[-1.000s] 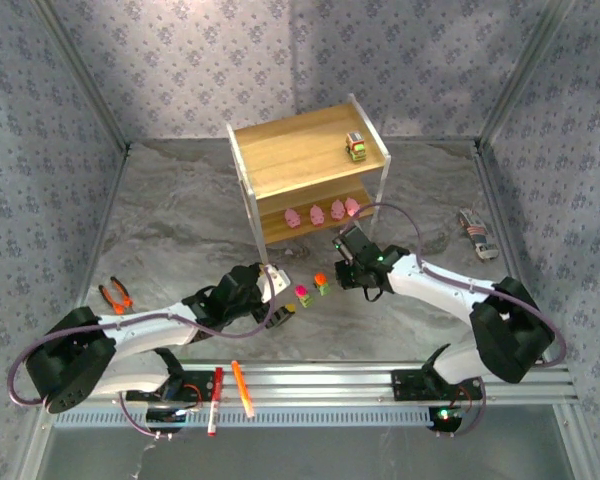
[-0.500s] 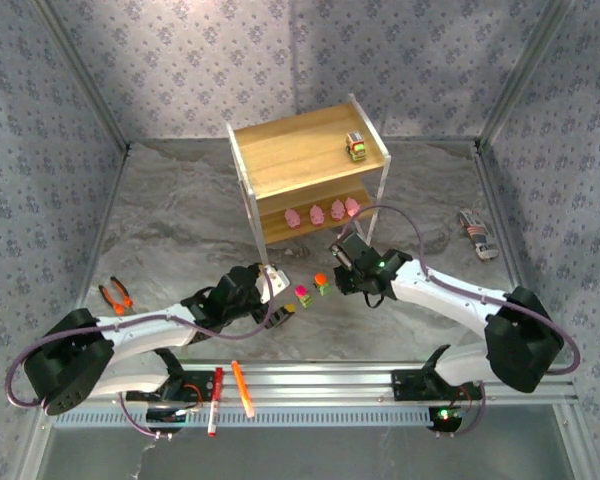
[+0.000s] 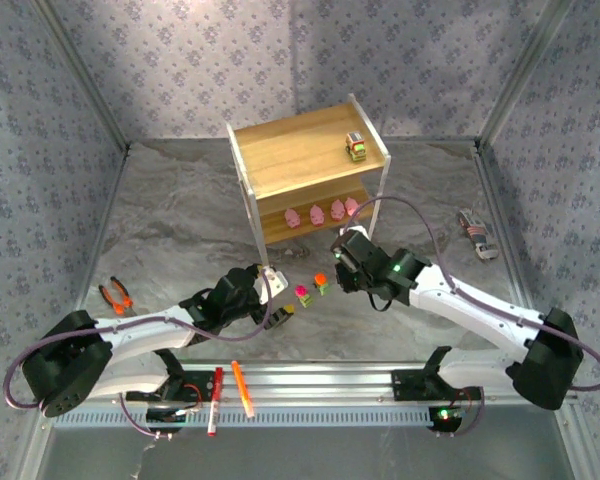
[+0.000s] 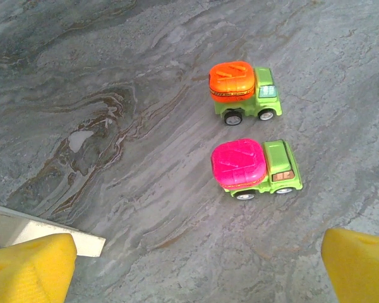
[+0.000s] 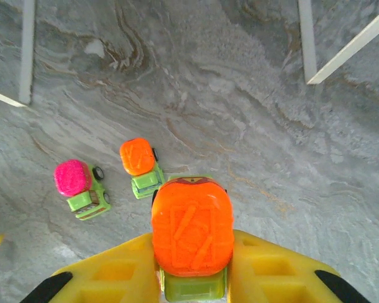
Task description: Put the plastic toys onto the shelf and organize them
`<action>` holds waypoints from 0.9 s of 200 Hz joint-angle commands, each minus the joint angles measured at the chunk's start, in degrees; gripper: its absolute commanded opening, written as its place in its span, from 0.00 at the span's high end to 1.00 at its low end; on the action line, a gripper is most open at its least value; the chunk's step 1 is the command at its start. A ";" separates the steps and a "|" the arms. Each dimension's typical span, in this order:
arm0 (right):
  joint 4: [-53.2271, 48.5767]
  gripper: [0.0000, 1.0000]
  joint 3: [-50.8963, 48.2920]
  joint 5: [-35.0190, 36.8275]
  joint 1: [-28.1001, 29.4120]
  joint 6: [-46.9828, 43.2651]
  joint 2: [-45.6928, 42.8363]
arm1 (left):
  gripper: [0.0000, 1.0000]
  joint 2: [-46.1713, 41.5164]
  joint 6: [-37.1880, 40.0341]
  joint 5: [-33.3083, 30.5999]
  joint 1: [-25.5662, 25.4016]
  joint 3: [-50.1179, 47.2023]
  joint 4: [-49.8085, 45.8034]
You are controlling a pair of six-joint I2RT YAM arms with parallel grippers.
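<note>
The shelf (image 3: 310, 165) stands at the back. A green truck (image 3: 356, 146) is on its top board and several pink figures (image 3: 320, 212) line the lower board. On the table in front sit a magenta-topped truck (image 3: 302, 293) (image 4: 256, 167) (image 5: 81, 187) and an orange-topped truck (image 3: 321, 281) (image 4: 243, 90) (image 5: 141, 165). My right gripper (image 3: 346, 250) (image 5: 192, 252) is shut on an orange-red-topped truck (image 5: 192, 230), held above the table just right of those two. My left gripper (image 3: 280, 296) (image 4: 196, 278) is open, low and just short of the magenta truck.
Orange-handled pliers (image 3: 115, 294) lie at the left. Two pens (image 3: 230, 392) rest on the front rail. A small grey and red object (image 3: 477, 235) lies at the right. White shelf legs (image 5: 347, 44) stand ahead of the right gripper. Patterned walls enclose the table.
The right arm's elbow has swung out to the right and towards the front, while its gripper stays in front of the shelf with the truck. The left arm has hardly moved.
</note>
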 commanded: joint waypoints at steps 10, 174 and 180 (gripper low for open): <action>-7.39 0.72 5.05 3.93 1.43 1.11 -2.58 | 0.00 -0.72 0.72 1.06 0.22 0.07 1.51; -23.34 0.70 42.23 13.00 7.31 -7.07 4.73 | 0.00 -1.11 1.08 1.11 0.27 -1.31 4.13; -23.72 0.70 43.96 12.79 7.26 -7.57 5.77 | 0.00 -1.07 1.03 1.15 0.27 -1.42 4.22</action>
